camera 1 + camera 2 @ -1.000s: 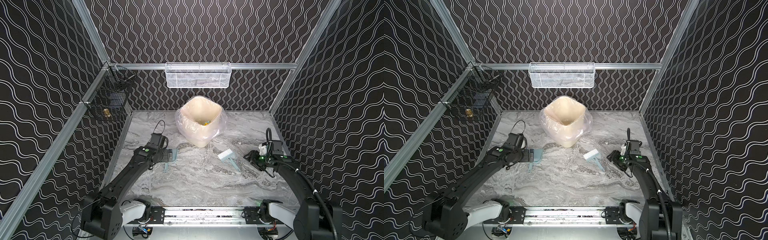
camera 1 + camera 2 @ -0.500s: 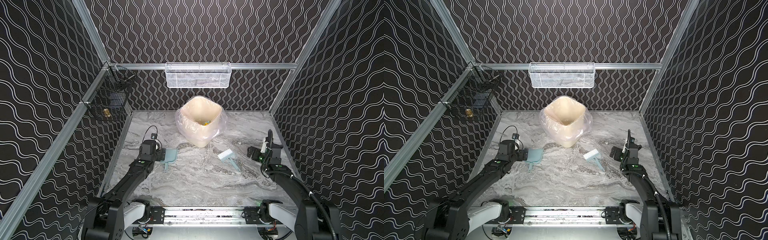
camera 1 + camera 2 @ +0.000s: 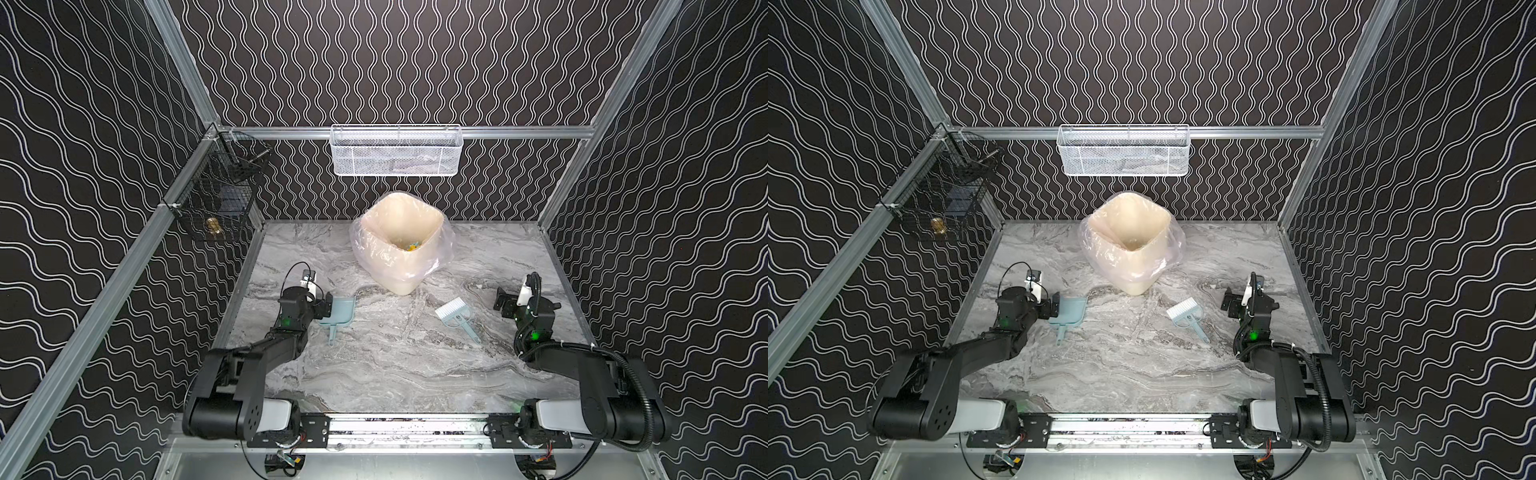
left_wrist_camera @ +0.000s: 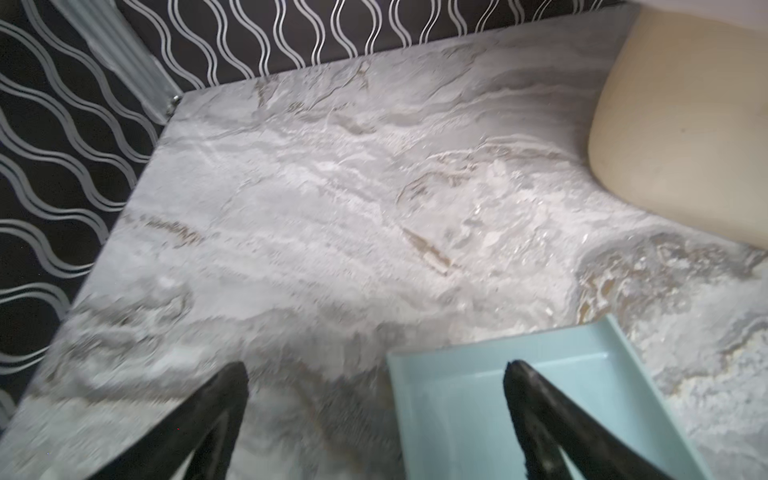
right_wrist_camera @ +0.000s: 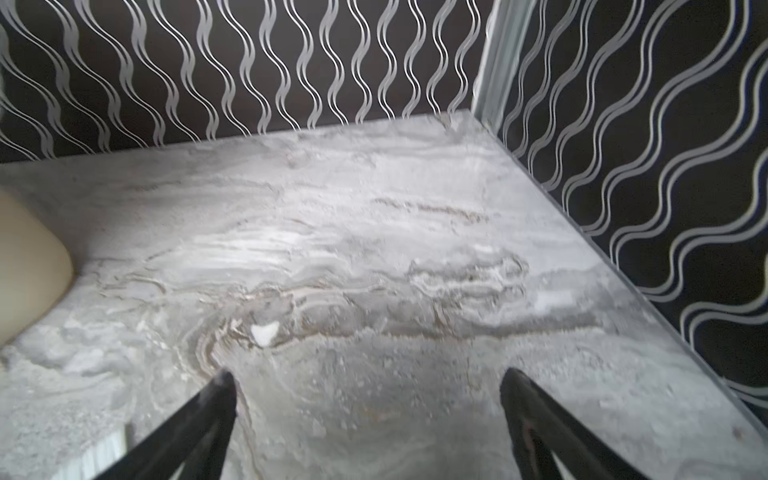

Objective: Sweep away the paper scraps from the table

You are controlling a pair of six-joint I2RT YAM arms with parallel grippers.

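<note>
Two black arms reach from the near rail over the marble tabletop [image 3: 395, 365] in both top views. The left fingers [image 3: 328, 303] stand apart at the left edge of the pale blue dustpan [image 3: 343, 311], which lies flat with its handle pointing near; whether they touch it I cannot tell. The right fingers [image 3: 503, 303] are spread wide too, holding nothing, near the right side and well apart from the brush [image 3: 455, 318]. The brush lies right of centre, white bristles toward the far left. A cream bin [image 3: 399, 270] lined with a clear bag stands at far centre. In a top view the paper scraps [image 3: 411, 247] show as yellow and blue bits at its bottom.

From the left wrist, the fingers [image 4: 216, 415] are parted with tabletop and the dustpan's edge between their tips. One finger hangs over the tray of the dustpan [image 4: 453, 415], and the bin [image 4: 685, 124] stands beyond.

From the right wrist, the fingers [image 5: 208, 415] are parted and empty over bare tabletop [image 5: 374, 249]. A corner of the bin [image 5: 29, 266] and a strip of the brush's white bristles [image 5: 104, 453] just show at the edge.
</note>
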